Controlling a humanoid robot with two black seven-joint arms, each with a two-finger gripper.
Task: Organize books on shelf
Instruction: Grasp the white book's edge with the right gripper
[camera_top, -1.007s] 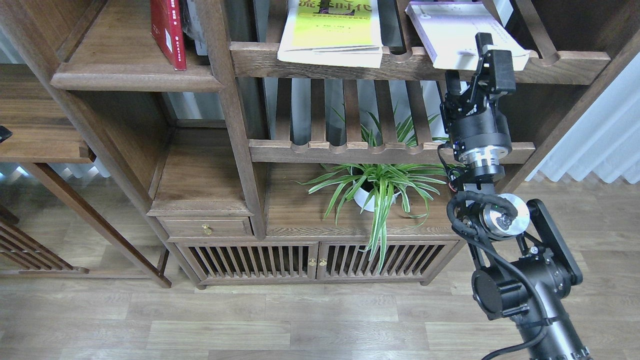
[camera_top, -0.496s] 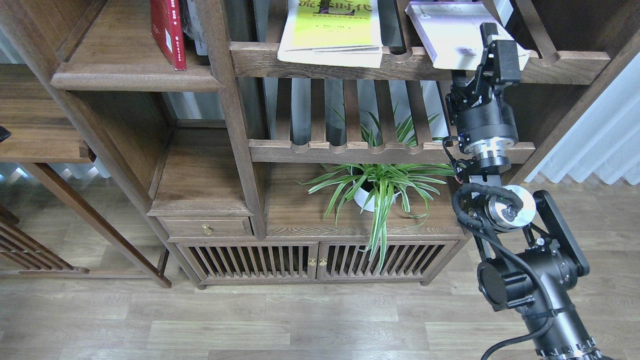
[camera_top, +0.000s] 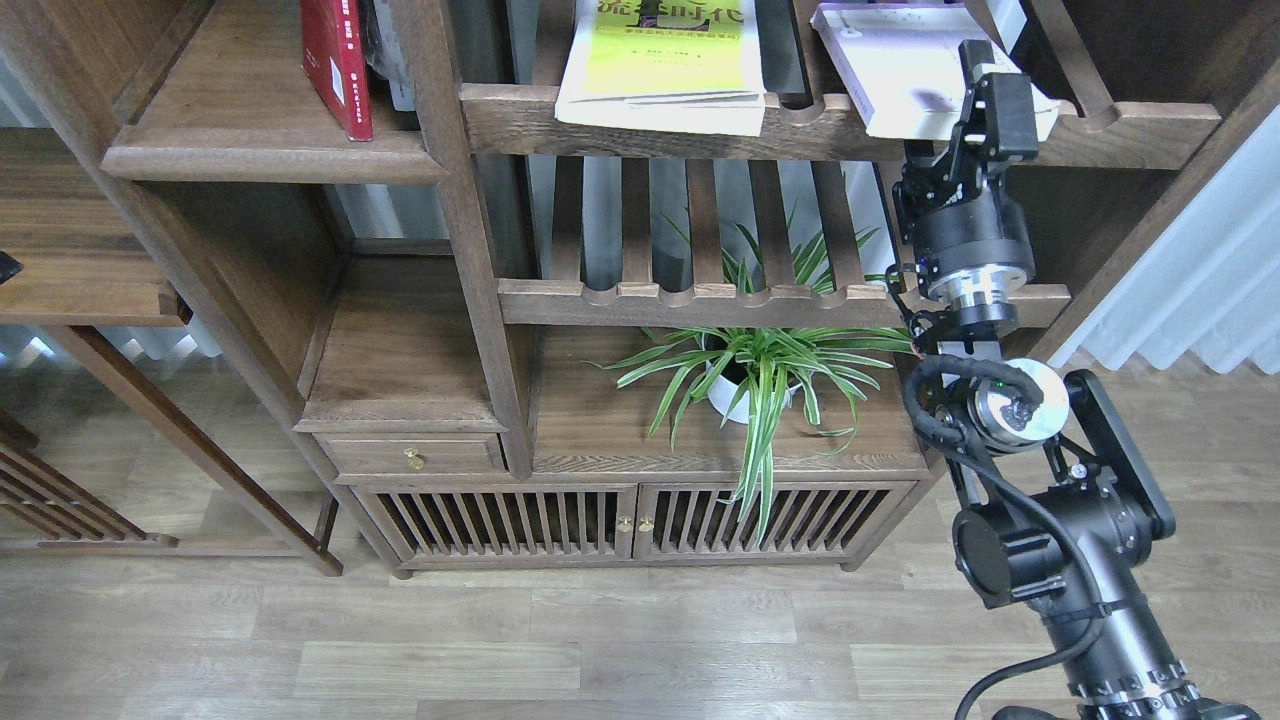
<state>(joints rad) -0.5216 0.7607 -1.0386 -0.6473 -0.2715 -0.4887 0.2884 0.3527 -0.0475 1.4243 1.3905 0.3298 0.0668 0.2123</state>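
The right gripper (camera_top: 975, 120) has climbed right up to the lavender book's (camera_top: 900, 70) near corner on the slatted rack (camera_top: 1140, 135), fingers spread around its edge — the grab looks imminent.

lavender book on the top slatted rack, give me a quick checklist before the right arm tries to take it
1. Right gripper at the lavender-white book: ok, its fingers are at the book's front right corner.
2. Grip closed on the book: not yet, the fingers are still open at its edge.
3. Book free to lift: ok, nothing lies on it; its corner overhangs the slatted rack's notched front rail.
4. Solid shelf has room: ok, bare board left of the upright red book.
5. Yellow-green book clear of the gripper: ok, it lies apart to the left.
6. Left gripper: cannot tell, out of view.
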